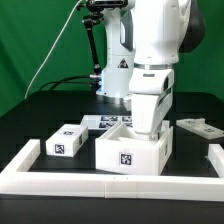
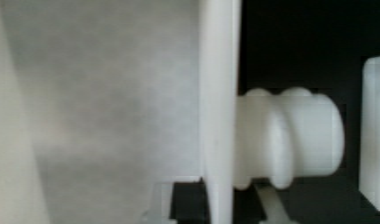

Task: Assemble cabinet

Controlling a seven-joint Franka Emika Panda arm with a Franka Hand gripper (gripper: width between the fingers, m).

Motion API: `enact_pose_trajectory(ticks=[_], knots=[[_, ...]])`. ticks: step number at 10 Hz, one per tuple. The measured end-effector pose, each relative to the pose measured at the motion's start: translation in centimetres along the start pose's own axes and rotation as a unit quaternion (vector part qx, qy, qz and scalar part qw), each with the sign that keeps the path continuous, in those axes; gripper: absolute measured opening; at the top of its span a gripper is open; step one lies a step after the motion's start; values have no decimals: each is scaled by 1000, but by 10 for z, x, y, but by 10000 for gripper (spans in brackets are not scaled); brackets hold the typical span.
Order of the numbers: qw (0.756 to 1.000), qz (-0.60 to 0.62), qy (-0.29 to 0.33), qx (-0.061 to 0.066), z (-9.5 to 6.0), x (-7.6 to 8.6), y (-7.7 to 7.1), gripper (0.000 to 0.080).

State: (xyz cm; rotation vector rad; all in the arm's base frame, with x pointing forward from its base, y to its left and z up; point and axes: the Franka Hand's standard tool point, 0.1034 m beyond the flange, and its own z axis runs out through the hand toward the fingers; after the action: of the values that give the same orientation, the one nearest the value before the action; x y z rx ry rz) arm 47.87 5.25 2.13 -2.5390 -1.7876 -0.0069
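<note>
The cabinet body point(image 1: 128, 153), a white box with a square tag on its front, stands mid-table just behind the front border. My gripper point(image 1: 144, 122) is straight above it, reaching down into its top, with the fingertips hidden there. In the wrist view my gripper point(image 2: 219, 206) sits astride the thin edge of an upright white panel point(image 2: 98, 110), one finger point(image 2: 166, 203) on each side and pressed against it. A ribbed white peg point(image 2: 286, 135) stands out right beside that panel. A small tagged white block point(image 1: 67, 142) lies loose to the exterior view's left of the body.
The long low white border frame point(image 1: 100, 182) runs along the front and up both sides. The marker board point(image 1: 105, 121) lies behind the cabinet body. Another flat white piece point(image 1: 200, 126) lies at the exterior view's right. The arm's base stands at the back.
</note>
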Motion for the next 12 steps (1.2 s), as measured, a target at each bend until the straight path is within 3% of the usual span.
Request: enact_pose_trajectory(ticks=[4,6,11,12], knots=[[999,-37,-3,-1,-2,2,3,34],[997,-72,-9,10,-1,4,7,34],[997,-77,-6,4,-2,6,12,34],[992,-123,3,-14,-1,6,19,34]])
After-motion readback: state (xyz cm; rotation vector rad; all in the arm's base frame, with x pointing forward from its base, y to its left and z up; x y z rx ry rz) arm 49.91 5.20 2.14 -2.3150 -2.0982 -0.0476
